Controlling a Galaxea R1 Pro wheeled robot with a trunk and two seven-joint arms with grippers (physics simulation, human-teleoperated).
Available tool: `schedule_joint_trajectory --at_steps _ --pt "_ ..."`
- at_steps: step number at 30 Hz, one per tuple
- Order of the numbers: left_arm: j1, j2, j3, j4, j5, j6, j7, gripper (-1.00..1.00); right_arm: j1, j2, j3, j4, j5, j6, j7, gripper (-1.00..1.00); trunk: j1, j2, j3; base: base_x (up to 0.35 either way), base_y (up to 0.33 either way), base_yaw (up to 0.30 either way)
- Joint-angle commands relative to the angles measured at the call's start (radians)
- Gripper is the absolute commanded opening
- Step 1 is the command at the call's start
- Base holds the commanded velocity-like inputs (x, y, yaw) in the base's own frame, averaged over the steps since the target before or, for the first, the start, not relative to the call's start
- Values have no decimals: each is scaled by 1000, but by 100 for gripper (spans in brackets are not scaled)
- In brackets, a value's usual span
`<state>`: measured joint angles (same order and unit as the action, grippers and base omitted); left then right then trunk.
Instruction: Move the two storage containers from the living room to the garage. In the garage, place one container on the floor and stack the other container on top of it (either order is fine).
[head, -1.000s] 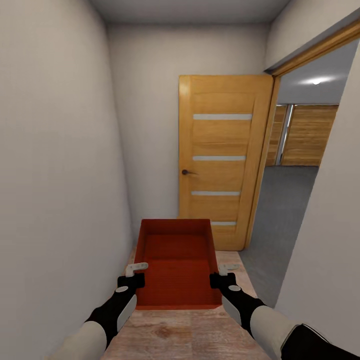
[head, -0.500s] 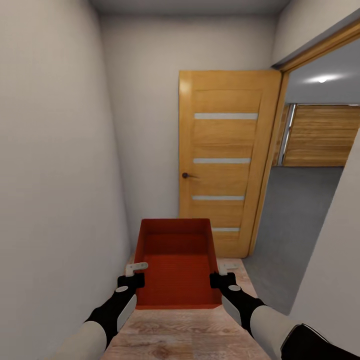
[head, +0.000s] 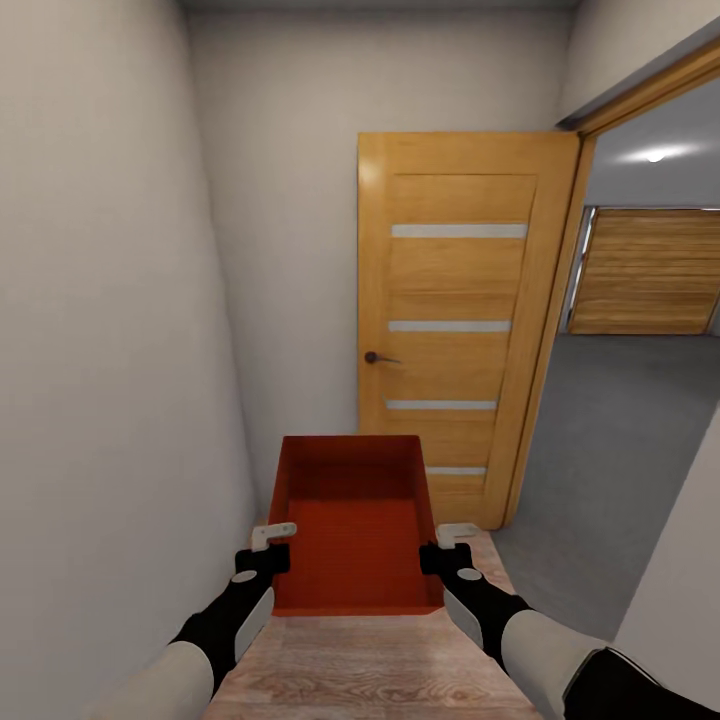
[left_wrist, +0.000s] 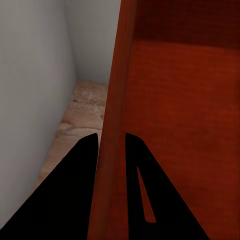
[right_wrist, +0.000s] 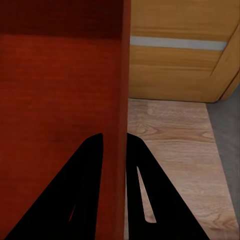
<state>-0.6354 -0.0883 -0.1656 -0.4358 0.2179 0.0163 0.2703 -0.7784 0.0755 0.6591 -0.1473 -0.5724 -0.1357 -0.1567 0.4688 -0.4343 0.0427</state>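
Storage container (head: 350, 530) pinched at its side walls by left gripper (head: 268, 545) and right gripper (head: 448, 545); open wooden door (head: 455, 320) ahead, garage (head: 640, 400) doorway beside it

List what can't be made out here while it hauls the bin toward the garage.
- Second container: whereabouts unknown.
- Garage interior: head view cuts it off behind the open door and right wall.
- Storage container underside: hidden by its own walls.
- Left gripper and right gripper contact: the wrist views render the fingers as black silhouettes straddling the walls.
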Motion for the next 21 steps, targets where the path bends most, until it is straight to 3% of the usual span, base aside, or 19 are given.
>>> schedule_joint_trajectory --at_steps 1,7,21 --pt "0 -1 -3 -4 -12 -12 34 -100 -1 13 -58 5 -24 -8 -11 -100 0 -1 0 65 0 0" --pt "0 -1 -2 -7 -12 -13 35 -100 -1 14 -58 5 -24 -7 -12 -100 0 -1 0 19 0 -71" --pt "0 -1 -3 -8 -12 -13 35 -100 -1 15 -58 5 -24 -6 -11 -100 0 -1 0 1 0 -275"
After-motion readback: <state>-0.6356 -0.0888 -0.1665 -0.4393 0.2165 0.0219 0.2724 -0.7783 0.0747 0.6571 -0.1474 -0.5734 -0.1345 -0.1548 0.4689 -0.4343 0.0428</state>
